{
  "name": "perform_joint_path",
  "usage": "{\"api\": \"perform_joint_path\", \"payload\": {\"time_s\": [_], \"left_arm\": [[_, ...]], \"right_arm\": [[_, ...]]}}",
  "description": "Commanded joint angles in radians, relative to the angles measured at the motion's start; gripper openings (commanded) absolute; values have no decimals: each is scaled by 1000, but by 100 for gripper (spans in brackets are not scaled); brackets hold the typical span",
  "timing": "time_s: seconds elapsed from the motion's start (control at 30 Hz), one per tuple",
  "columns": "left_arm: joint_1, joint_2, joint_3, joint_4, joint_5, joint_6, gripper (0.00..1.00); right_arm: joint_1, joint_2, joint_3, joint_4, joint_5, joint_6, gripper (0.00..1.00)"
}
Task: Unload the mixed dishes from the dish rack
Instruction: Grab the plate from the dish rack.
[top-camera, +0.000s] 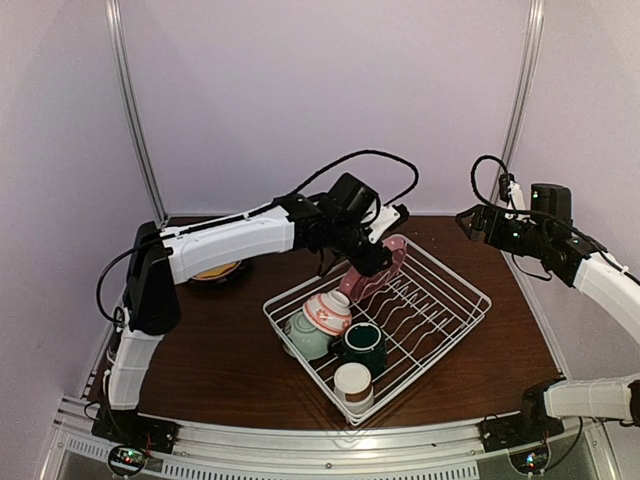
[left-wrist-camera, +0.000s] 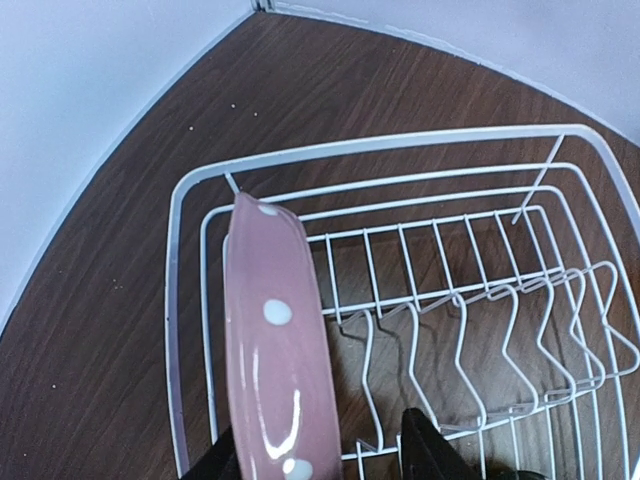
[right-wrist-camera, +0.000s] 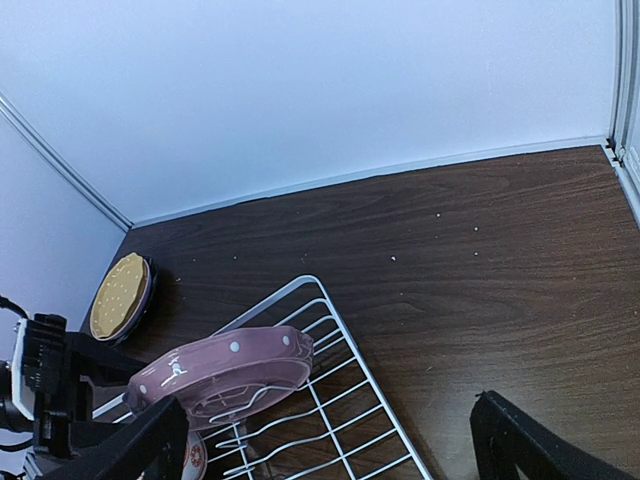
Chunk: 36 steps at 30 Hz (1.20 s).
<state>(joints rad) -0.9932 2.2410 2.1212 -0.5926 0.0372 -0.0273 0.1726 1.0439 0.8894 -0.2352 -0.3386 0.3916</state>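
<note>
The white wire dish rack (top-camera: 452, 308) sits mid-table. A pink plate with white dots (top-camera: 378, 268) stands on edge among its prongs. My left gripper (top-camera: 370, 248) is open and straddles the plate's rim (left-wrist-camera: 275, 370), which lies against the left finger with a gap to the right finger (left-wrist-camera: 430, 455). At the rack's near end are a red-and-white bowl (top-camera: 327, 311), a pale green bowl (top-camera: 303, 337), a dark green mug (top-camera: 362, 345) and a white-and-brown cup (top-camera: 353, 385). My right gripper (top-camera: 468, 222) is open and empty, high over the far right. No black utensil shows.
A yellow plate (top-camera: 215, 270) lies on the table at the far left, also in the right wrist view (right-wrist-camera: 118, 295). The brown table (top-camera: 230, 350) is walled by white panels at the back and sides. The rack's far half (left-wrist-camera: 480, 300) holds only the pink plate and bare prongs.
</note>
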Motion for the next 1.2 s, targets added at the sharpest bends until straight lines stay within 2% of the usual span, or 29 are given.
{"api": "perform_joint_path", "payload": {"time_s": [0.0, 0.3, 0.6, 0.77, 0.97, 1.17], "left_arm": [[1, 53, 51, -30, -65, -2, 46], [1, 94, 98, -56, -102, -5, 22], [1, 72, 173, -65, -44, -29, 0], [2, 36, 204, -49, -37, -36, 0], [24, -41, 194, 22, 113, -85, 0], [55, -123, 179, 70, 206, -132, 0]], "right_arm": [[5, -7, -18, 8, 10, -7, 100], [5, -5, -21, 13, 11, -7, 100], [6, -8, -20, 10, 13, -6, 100], [6, -12, -18, 5, 16, -8, 100], [6, -16, -18, 1, 15, -10, 100], [6, -23, -15, -4, 17, -10, 100]]}}
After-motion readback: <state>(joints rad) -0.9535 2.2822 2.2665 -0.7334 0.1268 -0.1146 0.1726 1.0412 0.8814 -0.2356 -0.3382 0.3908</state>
